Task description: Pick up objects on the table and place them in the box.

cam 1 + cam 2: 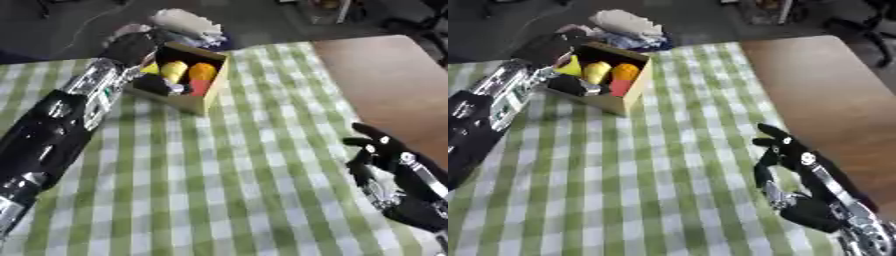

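Green-checked tablecloth (227,190) covers table, bare wood strip (824,95) along right edge. Cardboard box (208,95) at far left, set askew, holding yellow, orange, red objects. Left hand (131,47) at box's far-left wall; fingers unclear. Right hand (785,147) near lower right, fingers relaxed, empty.

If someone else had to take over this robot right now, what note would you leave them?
Left hand: reaching at the far left edge of the box; I cannot tell whether its fingers are open or shut.
Right hand: idle near the lower right, open, fingers up, holding nothing.
Box: sits on the checked cloth toward the far left. Inside are a yellow item, an orange one and a red one.
Done: several things are already in the box.
Left: no loose objects show on the cloth; check what the left hand is doing at the box.
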Robot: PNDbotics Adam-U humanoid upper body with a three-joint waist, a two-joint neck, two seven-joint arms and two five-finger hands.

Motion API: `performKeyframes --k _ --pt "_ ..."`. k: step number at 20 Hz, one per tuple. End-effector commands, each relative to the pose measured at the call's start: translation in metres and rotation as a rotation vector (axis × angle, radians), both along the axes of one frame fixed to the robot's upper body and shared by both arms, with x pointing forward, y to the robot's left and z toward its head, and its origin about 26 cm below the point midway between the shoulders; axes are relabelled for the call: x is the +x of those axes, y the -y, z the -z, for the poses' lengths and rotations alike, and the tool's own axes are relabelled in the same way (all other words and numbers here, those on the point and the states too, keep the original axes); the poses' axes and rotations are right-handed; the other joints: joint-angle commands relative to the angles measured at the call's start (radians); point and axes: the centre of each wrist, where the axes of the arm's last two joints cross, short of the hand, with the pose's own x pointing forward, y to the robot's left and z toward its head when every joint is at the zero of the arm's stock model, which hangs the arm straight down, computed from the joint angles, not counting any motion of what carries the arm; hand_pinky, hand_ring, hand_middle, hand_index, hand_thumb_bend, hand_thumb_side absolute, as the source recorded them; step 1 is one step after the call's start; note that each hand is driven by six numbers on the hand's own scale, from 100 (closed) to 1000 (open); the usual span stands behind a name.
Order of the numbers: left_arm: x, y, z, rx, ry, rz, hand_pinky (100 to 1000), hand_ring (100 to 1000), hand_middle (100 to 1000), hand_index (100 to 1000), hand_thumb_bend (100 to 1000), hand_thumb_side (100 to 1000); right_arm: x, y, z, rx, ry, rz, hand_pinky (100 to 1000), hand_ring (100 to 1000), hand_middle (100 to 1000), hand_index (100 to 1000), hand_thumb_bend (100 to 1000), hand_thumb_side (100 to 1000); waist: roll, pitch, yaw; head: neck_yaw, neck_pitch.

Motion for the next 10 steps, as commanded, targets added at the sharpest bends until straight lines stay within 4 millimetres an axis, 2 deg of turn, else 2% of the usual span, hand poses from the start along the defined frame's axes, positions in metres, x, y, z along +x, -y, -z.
performKeyframes --k 1,2,4,5,7,8,10 --pt "-0.013 -0.006 -0.028 -0.049 0.069 0.038 838 851 935 977 473 778 0.002 0.005 -0.008 -0.001 0.026 0.012 701 912 476 984 100 470 -0.008 -0.005 0.009 -0.012 -0.014" --pt "-0.018 -0.005 -0.033 -0.079 0.082 0.063 833 844 929 974 405 758 0.002 0.006 -0.008 -0.003 0.027 0.017 701 912 476 984 100 470 -0.007 -0.006 0.015 -0.016 -0.013" --pt "-0.033 -0.001 -0.045 -0.128 0.114 0.119 825 831 915 965 309 670 0.003 0.009 -0.008 -0.007 0.03 0.029 701 912 476 984 100 470 -0.005 -0.008 0.028 -0.025 -0.013" --pt "-0.042 0.0 -0.051 -0.148 0.133 0.147 820 824 907 961 278 655 0.003 0.011 -0.008 -0.009 0.031 0.037 701 912 476 984 100 470 -0.004 -0.009 0.036 -0.029 -0.012" --pt "-0.062 0.003 -0.062 -0.185 0.172 0.195 802 796 879 942 144 499 0.003 0.014 -0.008 -0.014 0.033 0.052 701 912 476 984 100 470 -0.001 -0.012 0.053 -0.038 -0.012" --pt "-0.073 0.004 -0.066 -0.206 0.195 0.215 801 793 875 939 134 485 0.003 0.016 -0.007 -0.015 0.034 0.059 701 912 476 984 100 470 0.0 -0.013 0.061 -0.042 -0.012" --pt "-0.095 0.006 -0.07 -0.256 0.233 0.246 781 757 828 915 100 378 0.003 0.02 -0.007 -0.018 0.035 0.075 701 912 478 984 100 470 0.001 -0.017 0.077 -0.05 -0.013"
